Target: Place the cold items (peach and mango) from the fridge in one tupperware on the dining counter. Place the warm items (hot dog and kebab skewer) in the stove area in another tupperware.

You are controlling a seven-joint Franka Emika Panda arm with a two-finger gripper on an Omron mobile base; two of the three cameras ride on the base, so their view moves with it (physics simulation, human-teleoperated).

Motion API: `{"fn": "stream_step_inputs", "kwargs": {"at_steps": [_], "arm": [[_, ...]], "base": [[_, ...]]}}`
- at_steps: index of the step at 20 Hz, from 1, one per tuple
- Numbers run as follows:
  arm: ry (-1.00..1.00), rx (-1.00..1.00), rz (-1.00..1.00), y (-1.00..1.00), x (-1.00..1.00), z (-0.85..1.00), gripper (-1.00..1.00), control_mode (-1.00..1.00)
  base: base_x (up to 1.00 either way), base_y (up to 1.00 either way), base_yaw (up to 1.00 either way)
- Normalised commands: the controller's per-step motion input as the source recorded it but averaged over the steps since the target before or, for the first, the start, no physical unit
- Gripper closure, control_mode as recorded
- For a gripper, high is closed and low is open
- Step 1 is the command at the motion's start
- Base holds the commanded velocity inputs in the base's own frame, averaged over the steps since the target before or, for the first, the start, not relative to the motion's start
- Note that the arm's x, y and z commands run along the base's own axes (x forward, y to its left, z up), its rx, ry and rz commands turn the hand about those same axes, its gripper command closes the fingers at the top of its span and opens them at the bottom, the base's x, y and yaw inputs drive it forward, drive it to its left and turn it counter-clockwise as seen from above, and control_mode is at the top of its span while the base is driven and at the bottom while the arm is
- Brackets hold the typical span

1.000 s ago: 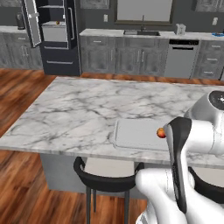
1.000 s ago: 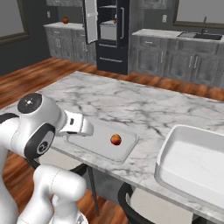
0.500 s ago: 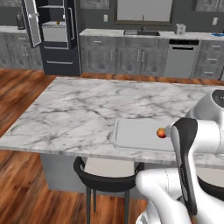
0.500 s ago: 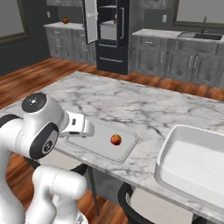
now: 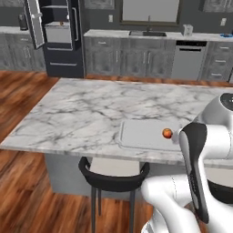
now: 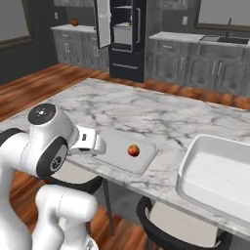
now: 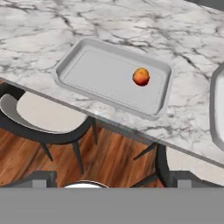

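Note:
An orange-red peach [image 5: 167, 133] [image 6: 133, 150] [image 7: 141, 76] lies in a shallow grey tupperware [image 5: 136, 135] [image 6: 115, 141] [image 7: 98, 74] at the near edge of the dining counter. My gripper [image 7: 109, 179] hangs open above and in front of that edge, well back from the peach, with nothing between its fingertips [image 7: 43, 177]. A second, deeper white tupperware [image 6: 215, 171] [image 7: 217, 109] stands to the right. On a shelf of the open fridge [image 5: 57, 36] [image 6: 124, 39] sits a small orange thing [image 6: 129, 23]; I cannot tell whether it is the mango. Hot dog and kebab skewer are out of view.
Black stools [image 5: 113, 175] [image 7: 39, 118] [image 6: 180, 229] stand under the counter's near edge. The marble counter [image 5: 91, 109] stretches away to the left and back. Cabinets, a sink [image 5: 148, 33] and a dishwasher [image 5: 186, 61] line the far wall.
The arm has swung a little to the side, close to the base. The peach lies still in the shallow tupperware and the jaws have stayed wide.

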Motion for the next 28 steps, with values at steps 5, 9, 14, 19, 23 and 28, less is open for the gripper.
{"fn": "stream_step_inputs", "kwargs": {"at_steps": [5, 9, 14, 19, 23, 28], "arm": [[0.0, 0.0, 0.0, 0.0, 0.0, 0.0, -1.0, 1.0], [0.0, 0.0, 0.0, 0.0, 0.0, 0.0, -1.0, 1.0], [0.0, 0.0, 0.0, 0.0, 0.0, 0.0, -1.0, 1.0], [0.0, 0.0, 0.0, 0.0, 0.0, 0.0, -1.0, 1.0], [0.0, 0.0, 0.0, 0.0, 0.0, 0.0, -1.0, 1.0], [0.0, 0.0, 0.0, 0.0, 0.0, 0.0, -1.0, 1.0]], "base": [[-0.63, 0.35, 0.02], [-0.23, 0.91, -0.01], [-0.2, 1.0, -0.09], [-0.17, 1.0, -0.17], [-0.01, 1.0, -0.23], [0.0, 1.0, -0.3]]}}
